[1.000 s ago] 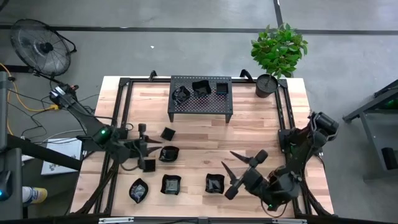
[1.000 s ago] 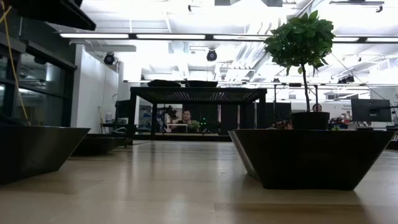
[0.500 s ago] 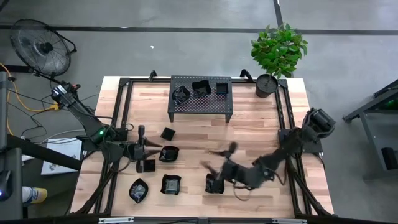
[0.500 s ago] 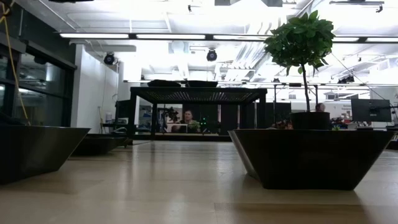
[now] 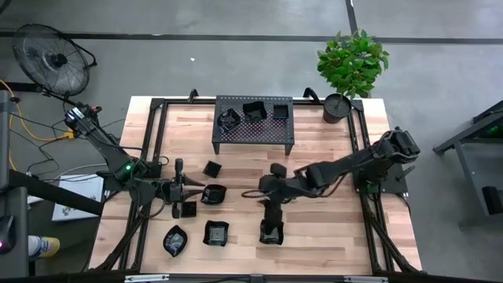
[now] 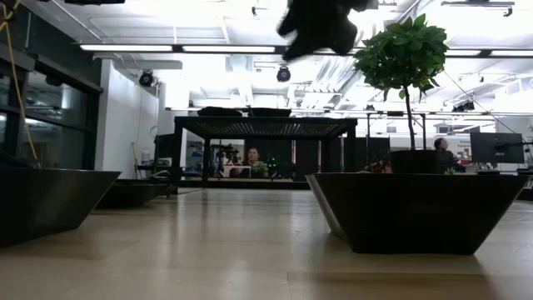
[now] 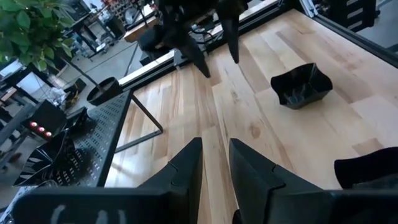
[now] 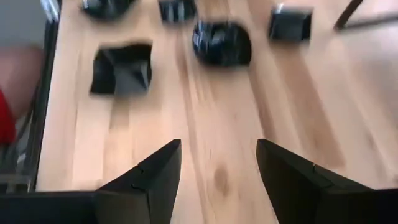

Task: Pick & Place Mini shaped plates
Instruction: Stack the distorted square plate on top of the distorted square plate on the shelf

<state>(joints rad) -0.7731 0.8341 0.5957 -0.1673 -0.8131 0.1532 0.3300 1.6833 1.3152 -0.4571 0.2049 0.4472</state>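
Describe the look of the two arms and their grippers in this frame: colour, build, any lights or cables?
Both arms are dark, jointed links. The left arm carries a small green light and cables near its base. The left gripper has two dark, wedge-shaped fingers; the right gripper has two broad, dark, tapering fingers. No markings are legible.

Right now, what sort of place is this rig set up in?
Probably an open lab or workshop, not a home: bare concrete floor around the wooden table, a pedestal fan beside it, and in the low view long ceiling lights over workstations with monitors.
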